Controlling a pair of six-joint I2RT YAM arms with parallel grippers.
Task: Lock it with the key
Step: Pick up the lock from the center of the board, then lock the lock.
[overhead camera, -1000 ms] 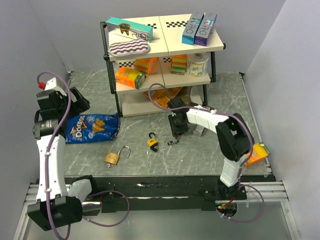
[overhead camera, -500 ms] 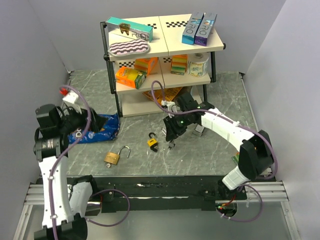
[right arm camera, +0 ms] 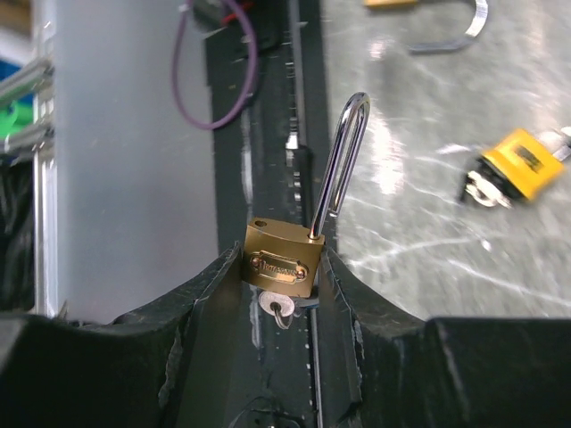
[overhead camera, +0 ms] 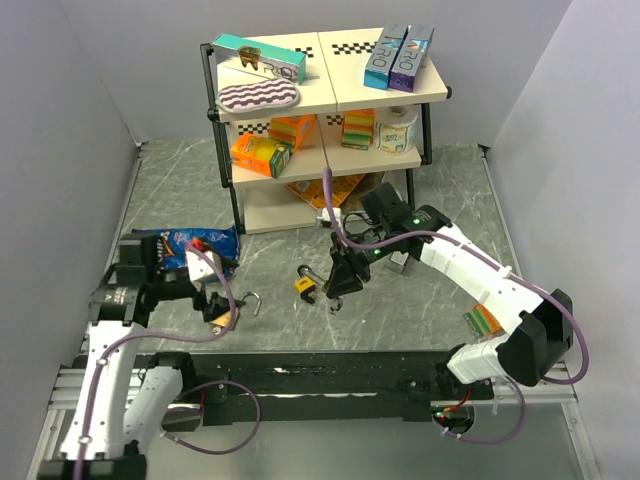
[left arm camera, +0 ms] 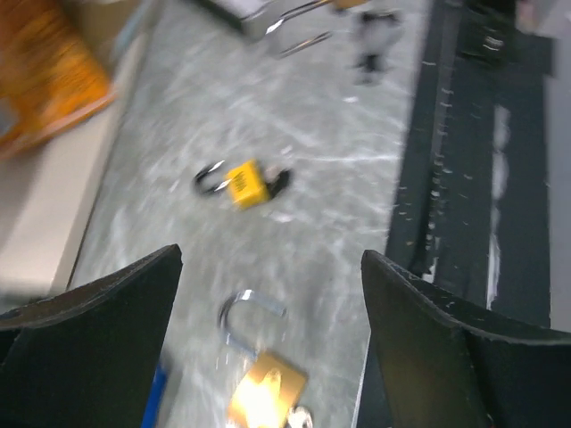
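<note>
A small brass padlock (right arm camera: 284,261) with its shackle swung open is clamped by the body in my right gripper (right arm camera: 280,263). A key (right arm camera: 277,308) sticks out of its underside. In the top view this gripper (overhead camera: 335,282) hangs just right of a yellow padlock (overhead camera: 306,285) that lies on the table. A larger brass padlock (left arm camera: 266,392), shackle open, lies blurred on the marble below my left gripper (left arm camera: 270,267), which is open and holds nothing. The top view shows that gripper (overhead camera: 218,298) right over the larger padlock (overhead camera: 226,316).
A three-tier shelf rack (overhead camera: 240,190) with boxes and packets stands at the back. A blue chip bag (overhead camera: 175,243) lies behind the left arm. An orange box (overhead camera: 487,322) sits by the right arm's base. A black rail (overhead camera: 320,372) runs along the near edge.
The left arm has swung down and forward from beside the chip bag to over the larger brass padlock. The right arm has carried its small padlock leftward and nearer, beside the yellow padlock.
</note>
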